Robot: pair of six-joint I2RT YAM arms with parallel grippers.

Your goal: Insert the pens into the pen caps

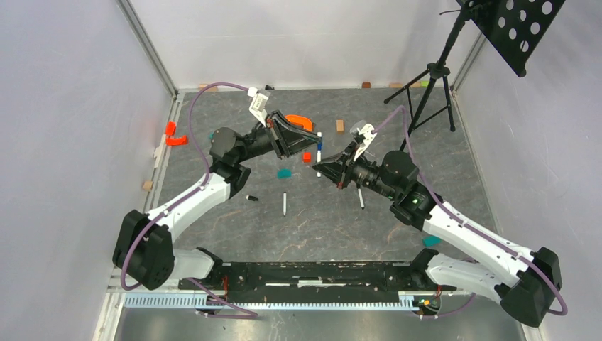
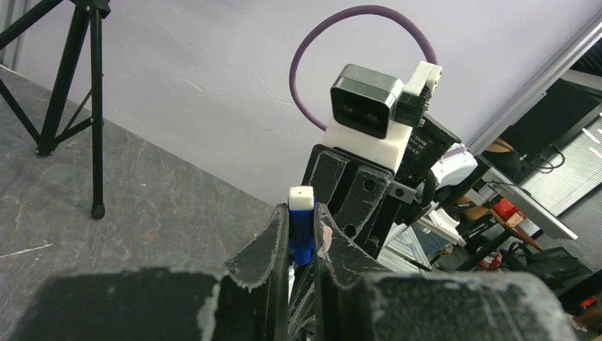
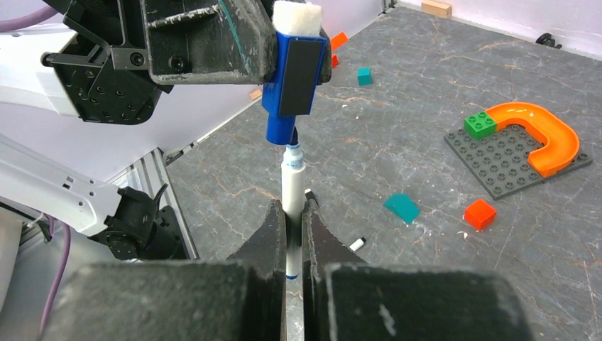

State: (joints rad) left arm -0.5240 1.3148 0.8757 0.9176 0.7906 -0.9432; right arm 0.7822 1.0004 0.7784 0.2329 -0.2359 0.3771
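My left gripper (image 2: 302, 226) is shut on the blue pen cap (image 2: 301, 238), whose white end sticks up past the fingertips. My right gripper (image 3: 293, 213) is shut on a white pen (image 3: 292, 186), held upright. Its dark tip sits just beside the open mouth of the blue cap (image 3: 291, 78) above it, not in line with it. From above, the two grippers meet over the middle of the table, left gripper (image 1: 312, 142) and right gripper (image 1: 321, 168), with the pen (image 1: 319, 160) between them. Two more pens (image 1: 285, 204) (image 1: 360, 199) and a black cap (image 1: 252, 197) lie on the table.
A grey baseplate (image 3: 497, 160) with an orange curved piece (image 3: 543, 135) and a green brick (image 3: 480, 125) lies beyond the grippers. A teal brick (image 3: 402, 207) and a red brick (image 3: 480, 213) lie near it. A black tripod (image 1: 426, 92) stands at the back right. Orange pieces (image 1: 174, 135) lie at the left edge.
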